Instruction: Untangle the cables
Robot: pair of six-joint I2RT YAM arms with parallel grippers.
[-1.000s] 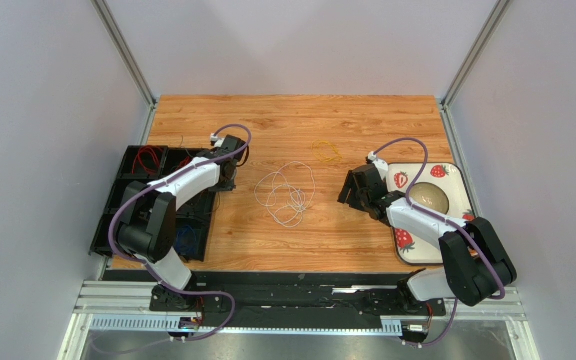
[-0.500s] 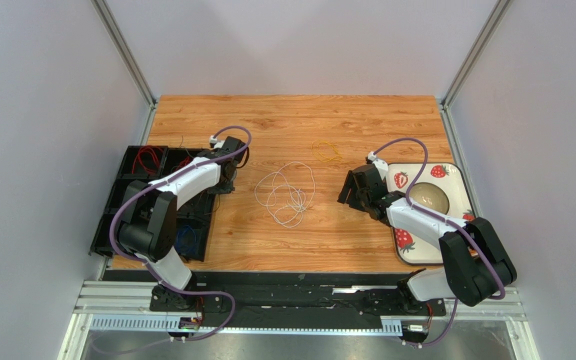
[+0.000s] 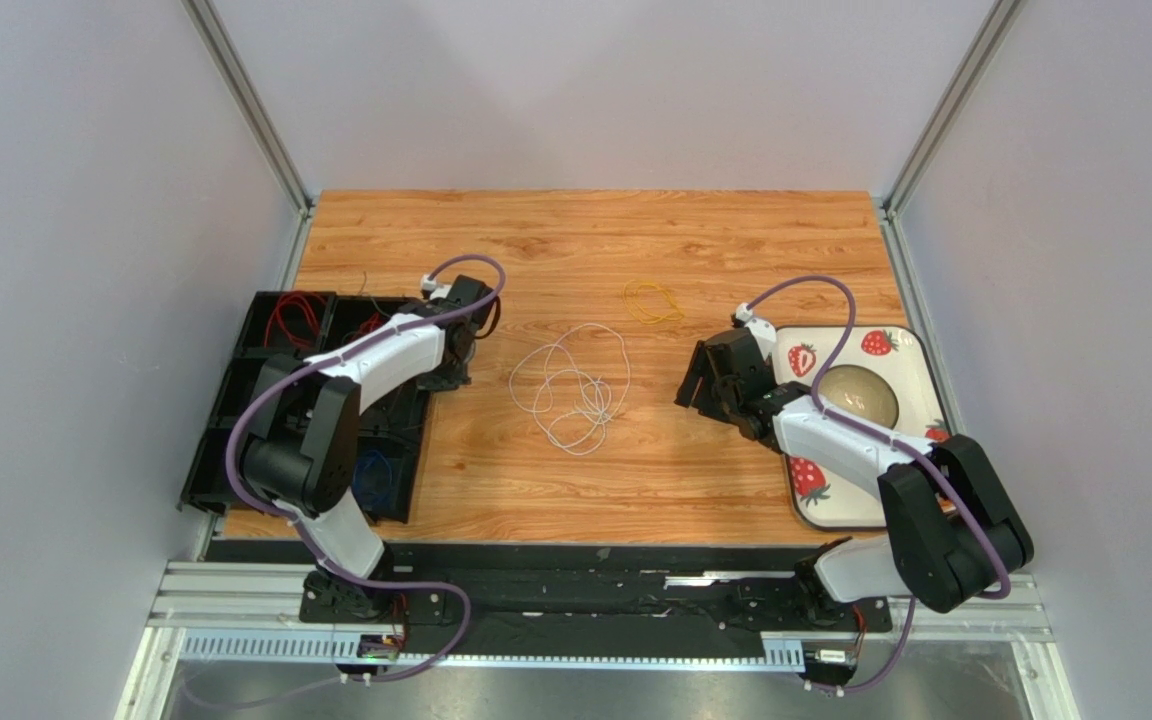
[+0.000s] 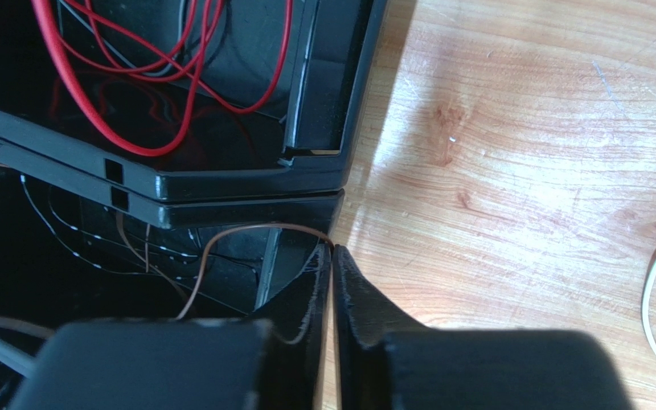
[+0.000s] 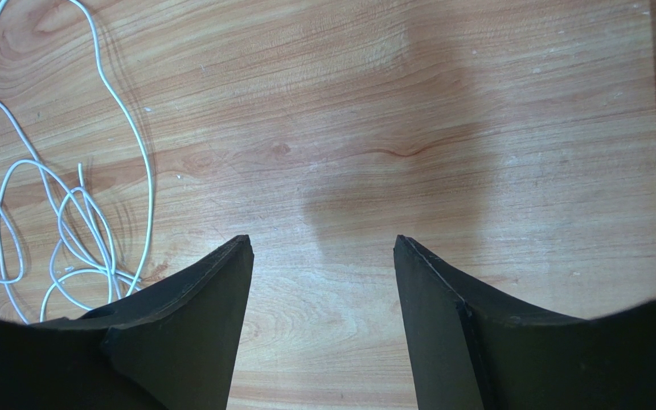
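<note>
Pinching a thin brown wire (image 4: 254, 226) at their very tips, my left jaws stand closed to a sliver right against the edge of the black compartment tray (image 4: 220, 181), where it meets the wooden tabletop (image 3: 612, 240). The brown wire arches from the tips back down into the dark compartment below them. Red wires (image 3: 292, 318) lie looped in a far compartment of the tray, and blue wires (image 3: 372, 477) lie in a near one.

My right jaws are spread wide with nothing between them, over bare wood. A white cable (image 3: 575, 390) lies in loose, overlapping loops in the middle of the tabletop, between my two arms and touching neither; it shows at the left of my right wrist view. A small yellow cable (image 3: 653, 305) lies coiled farther back, apart from the white one. To the right of my right jaws sits a strawberry-print plate (image 3: 898, 360) carrying a bowl (image 3: 856, 393).
</note>
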